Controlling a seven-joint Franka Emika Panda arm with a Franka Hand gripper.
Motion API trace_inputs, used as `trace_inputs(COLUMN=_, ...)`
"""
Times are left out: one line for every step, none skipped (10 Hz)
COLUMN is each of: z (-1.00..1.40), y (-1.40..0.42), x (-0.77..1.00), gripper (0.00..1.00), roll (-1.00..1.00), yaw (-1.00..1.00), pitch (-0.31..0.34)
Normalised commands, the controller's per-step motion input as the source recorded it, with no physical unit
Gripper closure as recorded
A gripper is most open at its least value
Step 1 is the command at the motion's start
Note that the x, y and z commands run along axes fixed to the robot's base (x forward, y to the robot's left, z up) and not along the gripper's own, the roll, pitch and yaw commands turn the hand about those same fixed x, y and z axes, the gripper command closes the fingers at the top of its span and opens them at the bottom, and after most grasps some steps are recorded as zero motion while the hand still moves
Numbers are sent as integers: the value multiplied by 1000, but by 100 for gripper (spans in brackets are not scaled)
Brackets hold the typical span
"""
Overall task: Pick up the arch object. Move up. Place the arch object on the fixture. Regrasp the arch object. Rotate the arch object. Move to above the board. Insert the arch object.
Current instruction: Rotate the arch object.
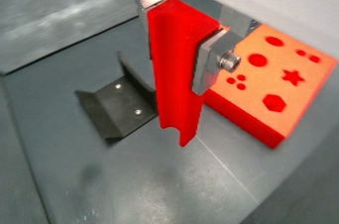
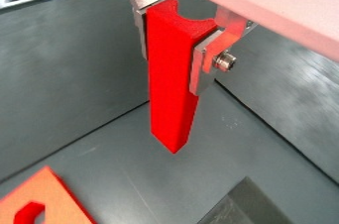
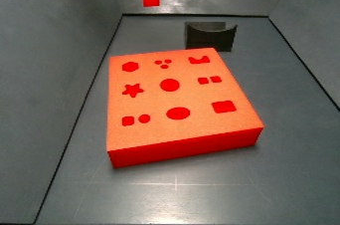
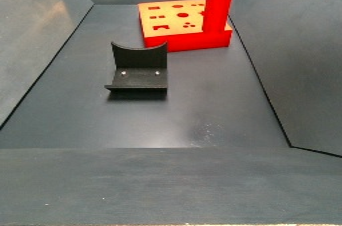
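Arch object (image 1: pixel 176 69): slender, smooth, seemingly rigid and light (likely slippery), hanging upright, clamped near its upper end by gripper (image 1: pixel 185 32) fingers, beside fixture (image 4: pixel 138 71).

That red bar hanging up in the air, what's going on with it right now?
The robot arm's end effector grips the arch object near its top, between the silver fingers, so the bar hangs upright above the floor, touching nothing below. The fixture stands on the floor with nothing on it, and the board lies flat with all its shaped holes unfilled. So the piece has been picked up, but not yet set on the fixture.
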Motion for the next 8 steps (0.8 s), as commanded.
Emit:
trace_inputs(z=12, y=13, x=9, gripper=100, roll=-147, yaw=-420, pitch=94)
trace_inputs(z=12, y=13, x=10, gripper=100, roll=-147, yaw=-320, pitch=93)
trace_inputs(z=-1000, y=0, x=0, gripper=100, roll=-347, yaw=-190, pitch=91)
trace_inputs(z=-1000, y=1, x=7, gripper=100, roll=-344, yaw=-136, pitch=78)
trace_inputs(z=-1000, y=14, x=26, gripper=100, roll=-296, yaw=-94, pitch=21)
trace_inputs(z=-1000, y=17, x=20, gripper=100, roll=-242, yaw=-74, pitch=-10)
trace_inputs(z=-1000, y=15, x=14, gripper=100, roll=-201, yaw=-58, pitch=-38)
trace_inputs(z=-1000, y=21, x=10, gripper=100, roll=-185, yaw=-52, pitch=-60)
